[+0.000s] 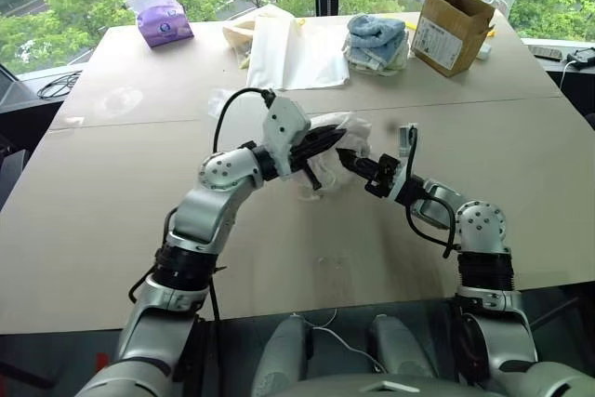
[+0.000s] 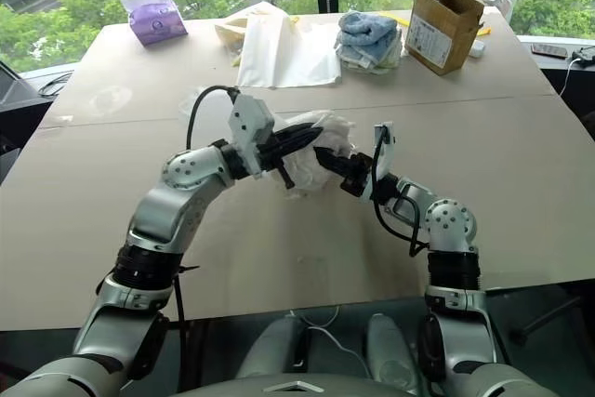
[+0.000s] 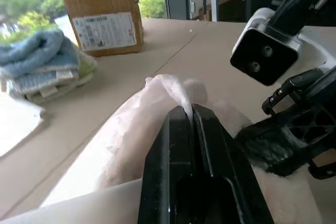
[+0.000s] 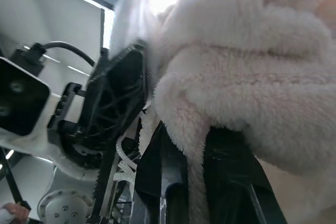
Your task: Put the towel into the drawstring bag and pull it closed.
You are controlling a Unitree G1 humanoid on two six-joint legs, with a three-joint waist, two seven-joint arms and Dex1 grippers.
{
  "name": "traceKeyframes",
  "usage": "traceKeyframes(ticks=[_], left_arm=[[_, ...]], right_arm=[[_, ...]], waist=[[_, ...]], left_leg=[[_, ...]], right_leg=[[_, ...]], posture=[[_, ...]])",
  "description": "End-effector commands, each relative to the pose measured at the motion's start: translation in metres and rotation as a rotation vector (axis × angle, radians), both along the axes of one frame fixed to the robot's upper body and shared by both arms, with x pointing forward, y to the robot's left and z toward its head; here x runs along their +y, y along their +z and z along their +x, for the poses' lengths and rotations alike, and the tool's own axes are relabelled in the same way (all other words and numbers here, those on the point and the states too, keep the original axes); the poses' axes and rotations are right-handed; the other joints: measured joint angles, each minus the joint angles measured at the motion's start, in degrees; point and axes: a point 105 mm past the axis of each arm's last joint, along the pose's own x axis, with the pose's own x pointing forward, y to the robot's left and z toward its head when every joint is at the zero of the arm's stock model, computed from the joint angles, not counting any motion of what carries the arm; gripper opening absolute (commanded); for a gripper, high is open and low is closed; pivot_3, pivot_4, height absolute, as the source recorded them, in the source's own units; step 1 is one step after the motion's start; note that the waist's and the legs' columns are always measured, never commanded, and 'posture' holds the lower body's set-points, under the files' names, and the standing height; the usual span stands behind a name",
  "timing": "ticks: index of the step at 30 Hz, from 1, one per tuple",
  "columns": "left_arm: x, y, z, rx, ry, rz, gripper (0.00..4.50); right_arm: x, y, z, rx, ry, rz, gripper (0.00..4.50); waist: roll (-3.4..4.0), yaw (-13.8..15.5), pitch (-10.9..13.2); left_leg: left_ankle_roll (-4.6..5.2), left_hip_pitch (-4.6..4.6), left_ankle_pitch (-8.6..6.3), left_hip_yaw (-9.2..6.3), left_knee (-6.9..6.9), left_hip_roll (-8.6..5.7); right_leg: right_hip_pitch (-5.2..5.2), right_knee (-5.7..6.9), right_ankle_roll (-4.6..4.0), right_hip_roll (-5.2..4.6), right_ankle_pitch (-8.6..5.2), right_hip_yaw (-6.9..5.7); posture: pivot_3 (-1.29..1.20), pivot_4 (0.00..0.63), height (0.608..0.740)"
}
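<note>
Over the middle of the table both grippers meet at one white bundle. My left gripper is shut on the thin, slightly see-through fabric of the drawstring bag, its fingers pressed together on a fold. The cream ribbed towel bulges against the bag, and my right gripper is shut on a fold of it. A white twisted cord hangs beside the left gripper's fingers. From the head views the bundle hangs between the two grippers, the right gripper coming in from the right. How much of the towel lies inside the bag I cannot tell.
At the table's far side stand a purple tissue pack, flat white cloth bags, a stack of blue and grey towels and a cardboard box. Bare tabletop surrounds the bundle.
</note>
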Motion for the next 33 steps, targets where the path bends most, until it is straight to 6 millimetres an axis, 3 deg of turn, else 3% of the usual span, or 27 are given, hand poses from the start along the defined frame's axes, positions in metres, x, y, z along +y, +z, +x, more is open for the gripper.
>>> traceKeyframes(ticks=[1,2,6,8,10,14,17,22,26,29,33], left_arm=[[0.000,0.008,-0.003,-0.086,0.014,-0.011,0.00],[-0.002,0.008,-0.007,-0.060,-0.003,-0.051,0.00],[-0.006,-0.005,-0.027,0.067,-0.099,-0.115,0.00],[-0.005,-0.010,-0.034,0.107,-0.129,-0.125,0.00],[-0.005,-0.010,-0.040,0.150,-0.160,-0.163,0.00],[-0.002,-0.006,-0.045,0.221,-0.186,-0.255,0.00],[0.005,-0.005,-0.040,0.239,-0.159,-0.288,0.00],[0.018,-0.010,-0.037,0.271,-0.146,-0.299,0.00],[0.024,-0.015,-0.032,0.279,-0.123,-0.293,0.00],[0.027,-0.015,-0.026,0.275,-0.102,-0.304,0.00],[0.035,-0.014,-0.012,0.264,-0.034,-0.328,0.00]], right_arm=[[0.008,0.012,-0.004,-0.071,0.025,-0.007,0.01],[0.010,0.013,-0.003,-0.078,0.023,-0.011,0.01],[-0.006,0.023,0.037,0.004,-0.196,0.131,0.01],[-0.011,0.028,0.045,0.034,-0.236,0.205,0.01],[-0.010,0.028,0.047,0.056,-0.244,0.235,0.01],[0.012,0.021,0.020,-0.037,-0.084,0.123,0.01],[0.015,0.020,0.009,-0.074,-0.022,0.110,0.01],[-0.023,0.019,0.054,0.076,-0.316,0.236,0.01],[-0.007,0.016,0.043,-0.014,-0.248,0.088,0.01],[-0.002,0.018,0.043,-0.058,-0.265,0.044,1.12],[-0.008,0.014,0.050,-0.091,-0.366,-0.054,3.02]], waist=[[0.00,-0.07,0.00],[0.00,-0.04,0.00],[0.00,-0.26,0.00],[0.00,-0.01,0.00],[0.00,0.11,0.00],[0.00,-0.08,0.00],[0.00,-0.27,0.00],[0.00,-0.10,0.00],[0.00,0.06,0.00],[0.00,-0.42,0.00],[0.00,-0.33,0.00]], left_leg=[[0.00,0.00,0.00,0.00,0.00,0.00],[0.00,0.00,0.00,0.01,0.00,0.00],[0.01,0.00,0.00,0.05,0.02,0.01],[0.00,0.00,0.00,0.00,0.02,0.01],[0.00,0.00,0.00,-0.04,0.02,0.02],[0.01,-0.02,0.00,0.02,0.04,0.01],[0.01,-0.02,0.00,0.00,0.04,0.02],[0.00,0.05,0.00,0.02,0.14,0.04],[0.00,0.06,0.01,-0.01,0.17,0.00],[-0.01,0.05,0.01,0.04,0.12,0.01],[-0.02,0.05,0.02,0.06,0.11,0.03]], right_leg=[[0.00,0.01,0.00,0.01,0.00,0.00],[-0.01,0.03,0.00,0.01,0.00,0.01],[-0.03,0.03,0.00,-0.01,0.00,0.07],[-0.06,0.12,0.00,0.00,0.00,0.02],[-0.05,0.12,0.00,0.00,0.00,-0.03],[-0.04,0.09,0.00,-0.03,0.00,0.02],[-0.05,0.10,0.00,0.00,0.00,0.00],[-0.04,0.28,0.00,0.03,0.00,0.04],[-0.04,0.34,0.00,0.01,0.00,0.01],[-0.08,0.32,0.00,0.02,0.00,0.06],[-0.13,0.38,0.00,0.03,0.00,0.08]], posture=[[0.00,0.150,0.740],[0.00,0.150,0.740],[0.00,0.150,0.740],[0.00,0.150,0.740],[0.00,0.150,0.740],[0.00,0.150,0.740],[0.00,0.150,0.740],[0.00,0.150,0.740],[0.00,0.150,0.740],[0.00,0.150,0.740],[0.00,0.150,0.740]])
